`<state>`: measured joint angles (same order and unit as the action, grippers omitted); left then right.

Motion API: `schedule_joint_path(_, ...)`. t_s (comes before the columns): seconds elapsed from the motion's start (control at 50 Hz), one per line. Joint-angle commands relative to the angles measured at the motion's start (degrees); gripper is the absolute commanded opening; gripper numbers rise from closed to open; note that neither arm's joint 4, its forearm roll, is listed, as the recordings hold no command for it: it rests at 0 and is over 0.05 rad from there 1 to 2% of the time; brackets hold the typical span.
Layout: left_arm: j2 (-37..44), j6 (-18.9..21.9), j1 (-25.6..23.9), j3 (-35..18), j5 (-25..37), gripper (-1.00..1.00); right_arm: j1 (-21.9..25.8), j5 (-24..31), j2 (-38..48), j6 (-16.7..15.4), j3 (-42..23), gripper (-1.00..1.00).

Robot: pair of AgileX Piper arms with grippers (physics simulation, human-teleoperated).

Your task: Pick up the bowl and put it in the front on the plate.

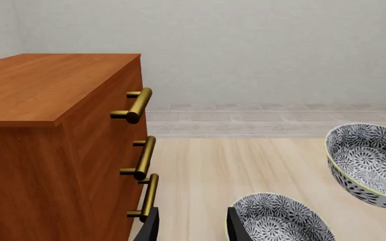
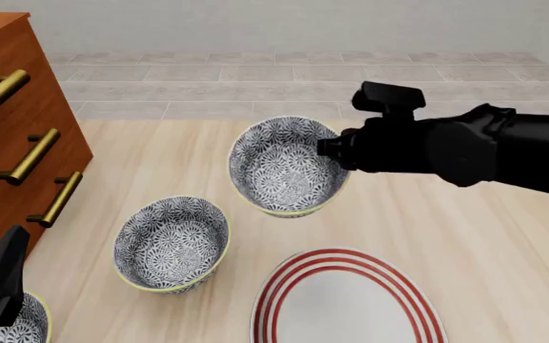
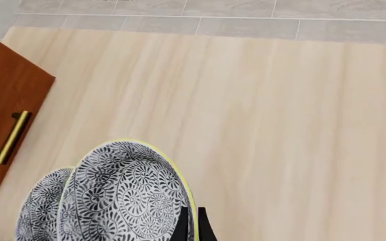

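My right gripper (image 2: pixel 336 150) is shut on the right rim of the bowl (image 2: pixel 282 168), a floral grey-and-white bowl with a yellow rim. It hangs tilted above the table, behind the plate (image 2: pixel 346 300), which is white with red rings and lies at the front edge. In the right wrist view the fingers (image 3: pixel 191 225) pinch the bowl's (image 3: pixel 129 193) rim. In the left wrist view the same bowl (image 1: pixel 371 163) appears raised. My left gripper (image 2: pixel 3 271) stays low at the front left, open (image 1: pixel 189 223) and holding nothing.
A second matching bowl (image 2: pixel 171 243) stands on the table left of the plate, also seen as the lower bowl (image 1: pixel 280 218) and the rear bowl (image 3: pixel 40 208). A third bowl (image 2: pixel 22 325) sits under my left gripper. A wooden drawer cabinet (image 2: pixel 12 121) with brass handles fills the left side.
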<state>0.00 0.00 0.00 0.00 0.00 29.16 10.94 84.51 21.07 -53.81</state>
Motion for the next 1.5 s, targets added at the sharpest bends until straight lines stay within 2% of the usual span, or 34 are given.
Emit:
schedule_joint_path(0.02, 0.00, 0.00, 0.00, 0.00, 0.00, 1.00, -1.12, 0.77, -3.86, 0.18, 2.66, -1.00)
schedule_joint_path(0.64, 0.00, 0.00, 0.00, 0.00, 0.00, 1.00, 1.49, 2.81, -15.75, 4.25, 12.58, -1.00)
schedule_joint_path(0.9, 0.00, 0.00, 0.00, 0.00, 0.00, 1.00, 1.80, 5.58, -20.87, 5.11, 15.80, -1.00)
schedule_joint_path(1.22, 0.00, 0.00, 0.00, 0.00, 0.00, 1.00, -0.21, 9.83, -25.95, 5.03, 17.68, -1.00)
schedule_joint_path(1.5, 0.00, 0.00, 0.00, 0.00, 0.00, 1.00, -0.11, 10.05, -27.74, 5.89, 19.60, -1.00)
